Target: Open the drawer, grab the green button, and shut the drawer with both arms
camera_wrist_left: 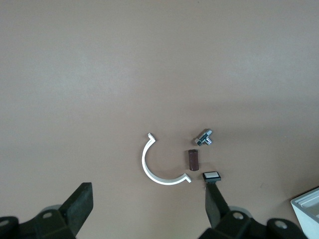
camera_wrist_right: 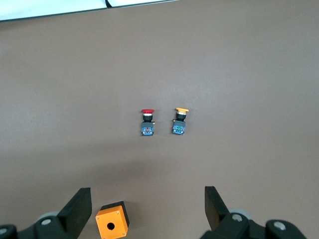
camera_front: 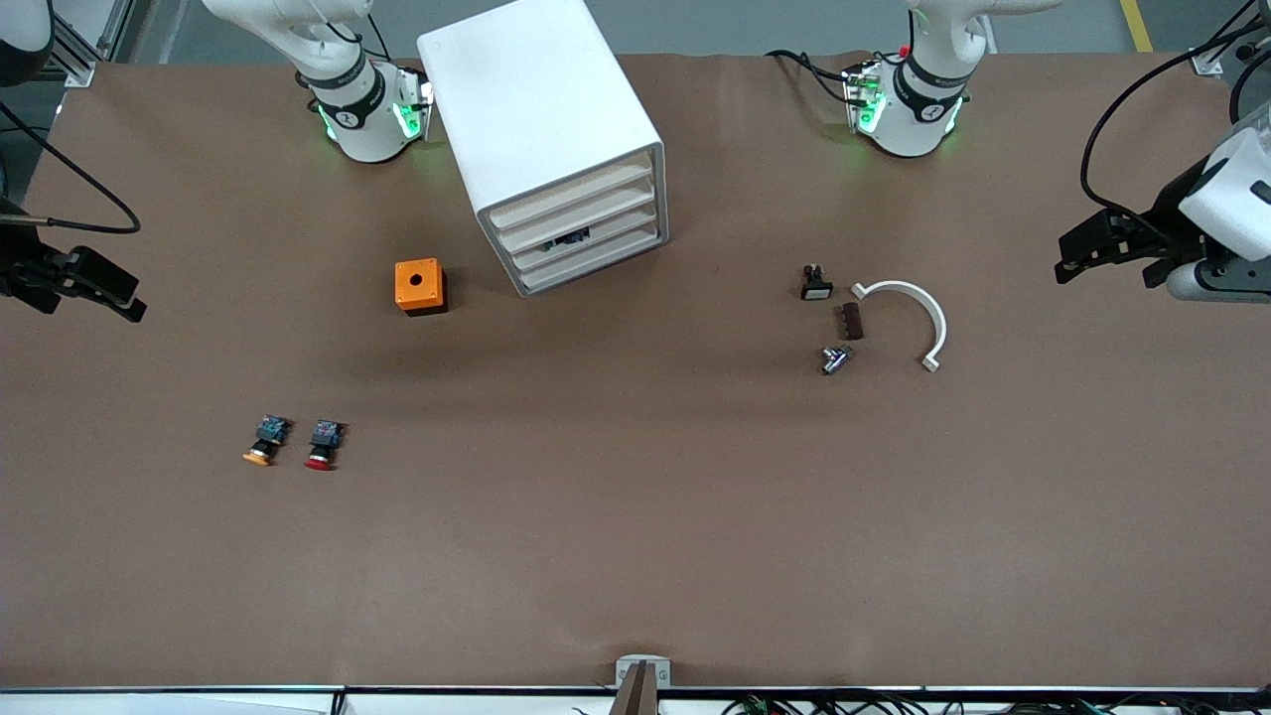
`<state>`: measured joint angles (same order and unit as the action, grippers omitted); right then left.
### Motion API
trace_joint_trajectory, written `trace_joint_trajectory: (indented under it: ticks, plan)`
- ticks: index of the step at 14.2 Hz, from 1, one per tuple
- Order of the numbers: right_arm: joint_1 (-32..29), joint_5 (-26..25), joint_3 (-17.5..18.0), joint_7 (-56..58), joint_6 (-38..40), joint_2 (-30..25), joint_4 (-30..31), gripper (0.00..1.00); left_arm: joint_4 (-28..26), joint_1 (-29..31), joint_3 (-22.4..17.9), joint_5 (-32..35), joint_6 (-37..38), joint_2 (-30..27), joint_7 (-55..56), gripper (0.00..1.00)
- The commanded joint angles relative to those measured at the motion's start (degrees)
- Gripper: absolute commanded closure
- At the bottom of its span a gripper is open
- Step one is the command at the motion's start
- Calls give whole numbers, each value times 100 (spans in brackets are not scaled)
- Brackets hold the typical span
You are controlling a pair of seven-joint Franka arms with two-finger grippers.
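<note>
Brown table [camera_front: 635, 536] carries cabinet [camera_front: 541, 129], orange box [camera_front: 420, 286], two buttons [camera_front: 294, 443], small parts [camera_front: 844, 320].

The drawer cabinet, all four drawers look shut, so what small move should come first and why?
Probably bring one open gripper, say the right gripper, over to the lower drawer front. Both arms wait at the table ends, the left gripper open too, and the drawers in the cabinet are shut.

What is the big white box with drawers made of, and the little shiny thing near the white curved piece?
The cabinet looks like smooth white plastic: its rounded corners and even, matte surface suggest moulding. The small fitting beside the white curved piece looks like metal, since it is silvery and glints in the left wrist view. The curved piece itself seems plastic too, plain white with no shine.
</note>
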<state>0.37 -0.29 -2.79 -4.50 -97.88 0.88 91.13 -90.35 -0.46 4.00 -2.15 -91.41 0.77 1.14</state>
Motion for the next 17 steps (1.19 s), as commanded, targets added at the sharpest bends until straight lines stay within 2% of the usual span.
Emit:
trace_joint_trajectory:
  ticks: [1,6,9,13,17]
  plan:
    - [-11,-120,33,-122,-39,-124,116,0,123,19,40,74,114,37,36,1]
    - [-11,-120,33,-122,-39,-132,116,0,105,28,40,31,114,159,62,1]
    - [-11,-120,33,-122,-39,-132,116,0,122,-94,57,22,70,633,71,1]
    - [-11,-120,33,-122,-30,-124,116,0,131,-673,75,22,61,1626,123,1]
    - [-11,-120,33,-131,-30,-132,116,0,227,-1263,75,75,0,2304,1456,1]
